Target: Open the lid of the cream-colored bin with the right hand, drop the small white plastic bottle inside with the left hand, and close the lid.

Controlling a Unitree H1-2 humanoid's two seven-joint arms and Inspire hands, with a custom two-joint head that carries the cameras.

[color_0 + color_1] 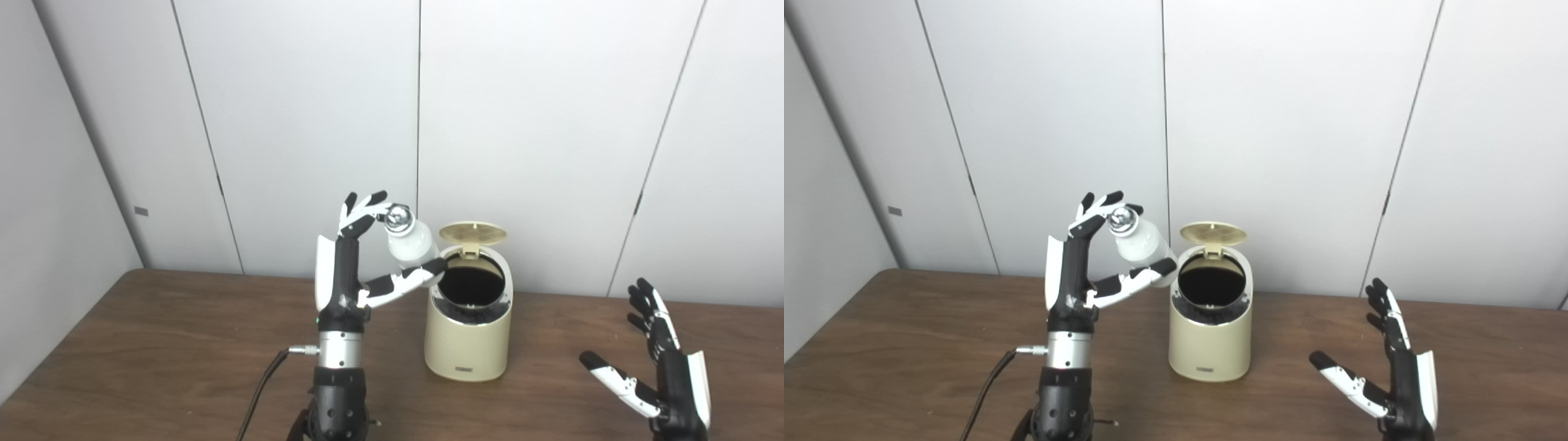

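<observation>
The cream-colored bin (468, 343) stands on the wooden table with its round lid (473, 233) swung up at the back, showing a dark inside. My left hand (367, 257) is raised just left of the bin's rim and is shut on the small white plastic bottle (411, 244), which has a shiny silver cap (397, 215). The bottle is tilted, pinched between fingertips at the cap and thumb under its base, right beside the opening. My right hand (655, 361) rests low at the right, open, fingers spread, well away from the bin.
The brown wooden table (153, 349) runs across the view, backed by pale grey wall panels (306, 122). A black cable (263, 380) hangs from my left wrist toward the front edge.
</observation>
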